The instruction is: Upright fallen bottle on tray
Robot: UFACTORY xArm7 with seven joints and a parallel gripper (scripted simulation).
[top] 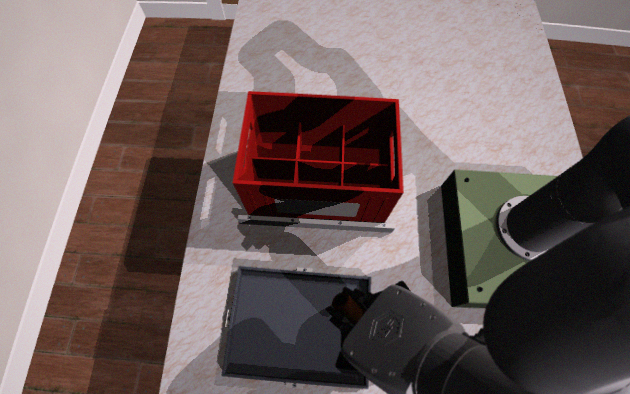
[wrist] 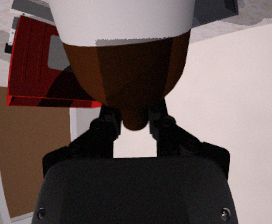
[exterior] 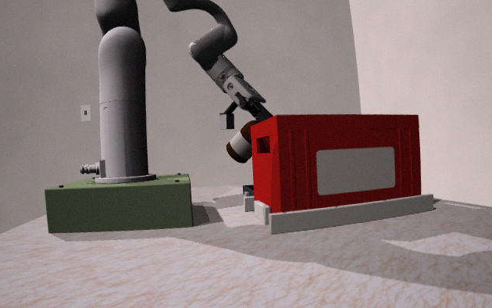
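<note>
The bottle (exterior: 240, 146), brown with a white label band, hangs in the air off the table, tilted with its base pointing down toward seven o'clock in the exterior view and its neck up toward one o'clock. The gripper (wrist: 135, 124) is clamped on that narrow neck: the wrist view shows the two dark fingers pressed against either side of it, the shoulder and white label filling the frame above at twelve o'clock. Going left to right across the top view, brick-patterned floor (top: 130, 210) borders the pale marbled table (top: 465, 90); next comes the red crate (top: 318, 189), divided into compartments and seated against a grey strip, and at six o'clock from it the dark tray (top: 275, 320) lying flat on the table. Over the tray's three o'clock edge the gripper holds the bottle (top: 349, 305), only a sliver of brown showing under the wrist housing. Farther right, the arm rises from its green base (top: 465, 210). In the exterior view the bottle sits just beside the crate's nine o'clock end, level with its upper half, and the tray is mostly hidden behind the crate.
</note>
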